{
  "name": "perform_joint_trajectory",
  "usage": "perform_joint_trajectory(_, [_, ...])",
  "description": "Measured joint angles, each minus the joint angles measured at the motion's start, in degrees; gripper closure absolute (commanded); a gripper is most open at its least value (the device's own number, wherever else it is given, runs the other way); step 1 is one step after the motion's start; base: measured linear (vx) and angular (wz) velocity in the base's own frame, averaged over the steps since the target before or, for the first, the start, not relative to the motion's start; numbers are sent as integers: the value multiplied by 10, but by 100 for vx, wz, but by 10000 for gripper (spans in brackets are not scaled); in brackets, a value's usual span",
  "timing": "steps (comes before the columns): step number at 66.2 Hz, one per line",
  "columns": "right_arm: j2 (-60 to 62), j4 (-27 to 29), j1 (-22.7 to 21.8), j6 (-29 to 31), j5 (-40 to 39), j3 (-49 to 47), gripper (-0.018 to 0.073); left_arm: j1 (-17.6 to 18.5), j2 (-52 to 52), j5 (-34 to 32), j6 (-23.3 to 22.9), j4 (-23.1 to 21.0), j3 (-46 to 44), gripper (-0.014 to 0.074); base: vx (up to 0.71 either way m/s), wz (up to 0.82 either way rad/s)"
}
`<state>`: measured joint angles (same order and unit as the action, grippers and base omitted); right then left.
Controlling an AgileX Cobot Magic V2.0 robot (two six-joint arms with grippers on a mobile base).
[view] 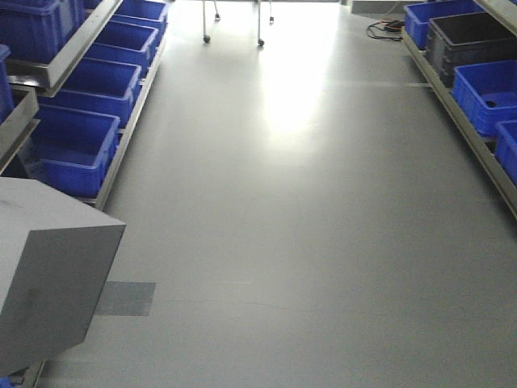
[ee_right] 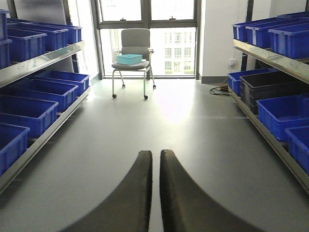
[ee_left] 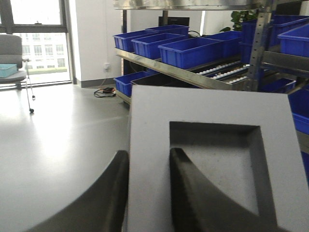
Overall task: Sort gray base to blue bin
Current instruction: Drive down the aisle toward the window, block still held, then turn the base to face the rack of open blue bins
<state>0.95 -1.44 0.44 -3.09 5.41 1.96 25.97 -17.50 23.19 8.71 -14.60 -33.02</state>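
Note:
The gray base [ee_left: 212,159] fills the left wrist view, its square recess facing the camera. My left gripper [ee_left: 148,153] is shut on its left wall, one finger outside, one inside the recess. In the front view the gray base [view: 48,267] hangs at the lower left above the floor; the gripper itself is hidden there. My right gripper [ee_right: 155,153] is shut and empty, held over the bare aisle floor. Blue bins line both racks: on the left [view: 73,145], on the right [view: 489,93], and on a shelf beyond the block [ee_left: 188,48].
Metal racks run along both sides of the aisle. A black bin [view: 468,40] sits among the blue ones on the right. A gray chair [ee_right: 133,53] carrying a teal box stands by the far window. A cable coil [view: 384,28] lies on the floor at the right.

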Motion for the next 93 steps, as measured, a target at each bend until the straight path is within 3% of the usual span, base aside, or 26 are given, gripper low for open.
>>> perform_joint_trajectory(93, [0, 0, 0, 0, 0, 0, 564, 0, 0, 0, 0, 0, 0, 602, 14, 55])
